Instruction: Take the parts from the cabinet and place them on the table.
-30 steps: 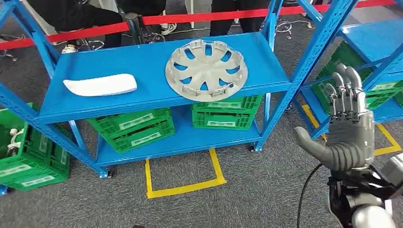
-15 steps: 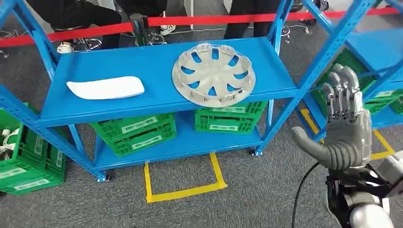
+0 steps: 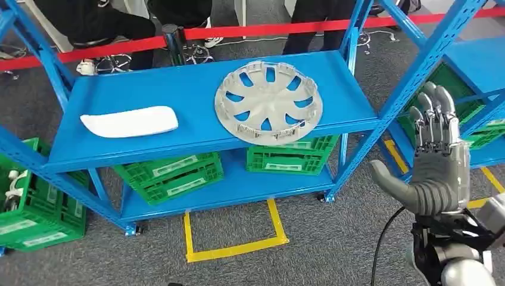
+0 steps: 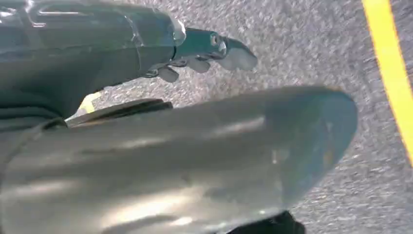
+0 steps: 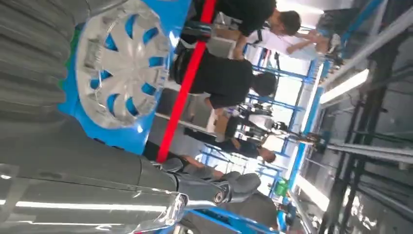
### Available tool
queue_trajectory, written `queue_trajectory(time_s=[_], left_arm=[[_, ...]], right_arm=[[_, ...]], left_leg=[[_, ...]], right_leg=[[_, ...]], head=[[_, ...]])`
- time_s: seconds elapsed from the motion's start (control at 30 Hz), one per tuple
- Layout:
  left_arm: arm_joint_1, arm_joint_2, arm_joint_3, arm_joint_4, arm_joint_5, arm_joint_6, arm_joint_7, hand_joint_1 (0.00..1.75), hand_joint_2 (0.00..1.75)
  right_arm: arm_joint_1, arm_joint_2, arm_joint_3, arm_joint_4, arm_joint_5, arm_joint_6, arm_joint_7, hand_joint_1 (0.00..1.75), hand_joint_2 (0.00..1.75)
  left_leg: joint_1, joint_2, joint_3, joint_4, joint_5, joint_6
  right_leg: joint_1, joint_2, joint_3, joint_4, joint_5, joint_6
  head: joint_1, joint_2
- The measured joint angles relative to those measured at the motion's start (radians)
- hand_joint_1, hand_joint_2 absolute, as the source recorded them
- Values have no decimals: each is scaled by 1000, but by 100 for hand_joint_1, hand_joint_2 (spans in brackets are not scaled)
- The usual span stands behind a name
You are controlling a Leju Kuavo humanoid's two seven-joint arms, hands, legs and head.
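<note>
Blue cabinet (image 3: 196, 134) as landmark: a silver wheel cover (image 3: 268, 102) lies flat on its top shelf, toward the right end, its near rim at the shelf's front edge; a white curved part (image 3: 129, 121) lies on the same shelf, well apart toward the left end. Green crates (image 3: 168, 173) sit on the lower shelf. Right hand (image 3: 438, 161) raised upright off the cabinet's right front post, fingers (image 3: 433, 116) straight, thumb spread, holding nothing. Left hand (image 4: 146, 146) over grey carpet; whether its fingers are open cannot be told. People stand beyond a red barrier tape (image 3: 238, 30) behind the cabinet
</note>
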Motion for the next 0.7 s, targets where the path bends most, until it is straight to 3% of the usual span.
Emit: queue_trajectory(time_s=[0.07, 0.1, 0.13, 0.17, 0.23, 0.3, 0.33, 0.37, 0.43, 0.47, 0.5, 0.57, 0.6, 0.63, 0.67, 0.7], left_arm=[[2, 2, 0, 1, 0, 0, 0, 0, 0], [4, 2, 0, 2, 0, 0, 0, 0, 0], [6, 3, 0, 2, 0, 0, 0, 0, 0], [6, 3, 0, 3, 0, -1, 0, 0, 0], [6, 5, 0, 4, 0, -2, 0, 0, 0], [4, 5, 0, 4, 0, -5, 0, 0, 0], [4, 6, 0, 5, 0, -5, 0, 0, 0], [7, 7, 0, 5, 1, -5, 0, 0, 0], [8, 8, 0, 5, 1, -5, 0, 0, 0], [8, 8, 0, 5, 1, -5, -1, 0, 0], [6, 8, 0, 5, 1, -4, -2, 0, 0], [6, 7, 0, 5, 1, 2, -3, 0, 0], [7, 7, 0, 5, 1, 2, -3, 0, 0], [8, 6, 0, 5, 1, 2, -3, 0, 0], [8, 7, 0, 5, 1, 2, -3, 0, 0], [8, 7, 0, 5, 2, 2, -3, 0, 0]], right_arm=[[1, 1, 2, 1, 0, 2, 0, 0, 175], [1, 2, 3, 1, 0, 2, 0, 0, 175], [1, 2, 5, 2, 0, 3, 0, 0, 175], [1, 3, 7, 3, 0, 3, 0, 0, 175], [1, 6, 9, 3, 1, 6, 0, 0, 175], [-3, 7, 11, 4, 6, 7, 0, 0, 175], [-2, 7, 13, 4, 9, 8, 0, 0, 175], [-2, 7, 16, 4, 9, 10, 0, 0, 175], [-6, 7, 19, 3, 10, 10, 0, 0, 175], [-8, 7, 19, 3, 10, 10, 0, 0, 175], [-16, 6, 19, 4, 9, 10, 1, 0, 175], [-21, 6, 22, 9, 5, 12, 7, 0, 175], [-21, 6, 23, 11, 0, 13, 8, 0, 175], [-20, 6, 23, 14, -2, 15, 10, 0, 175], [-21, 6, 23, 15, -3, 15, 10, 0, 175], [-21, 6, 23, 16, -3, 16, 10, 0, 175]], left_leg=[[8, -1, -92, 142, -47, -7], [10, -1, -125, 178, -40, -9], [11, 0, -134, 168, -11, -12], [12, 1, -122, 118, 43, -13], [15, 2, -60, -43, 163, -13], [10, 3, -35, -80, 140, -6], [7, 3, -36, -81, 131, 7], [4, 3, -36, -82, 128, 11], [12, 3, -26, -88, 123, 22], [11, 3, -19, -88, 119, 28], [11, 6, -12, -88, 112, 36], [9, 11, -1, -88, 100, 40], [7, 12, 6, -88, 94, 41], [6, 12, 15, -88, 87, 40], [4, 11, 26, -88, 80, 40], [2, 10, 41, -89, 71, 39]], right_leg=[[-1, -1, 8, 0, -10, 1], [-1, 0, 14, 0, -17, 2], [-2, 1, 23, 0, -24, 4], [-4, 2, 36, 1, -32, 8], [-6, 3, 63, 3, -52, 17], [-3, 6, 65, 9, -65, 30], [-4, 6, 61, 8, -65, 31], [-5, 6, 63, 5, -66, 34], [-7, 5, 65, 6, -81, 46], [-7, 5, 59, 35, -93, 51], [-8, 5, 23, 105, -121, 55], [-8, 5, -77, 271, -174, 59], [-8, 5, -120, 328, -179, 58], [-7, 5, -136, 333, -158, 54], [-7, 5, -132, 297, -113, 49], [-5, 6, -107, 219, -45, 40]], head=[[-5, 0], [-6, 0], [-10, 0], [-13, 0], [-20, 0], [-21, 0], [-21, 0], [-16, 0], [-17, 0], [-11, 0], [-3, 0], [5, 0], [10, 0], [12, 0], [13, 0], [15, 0]])
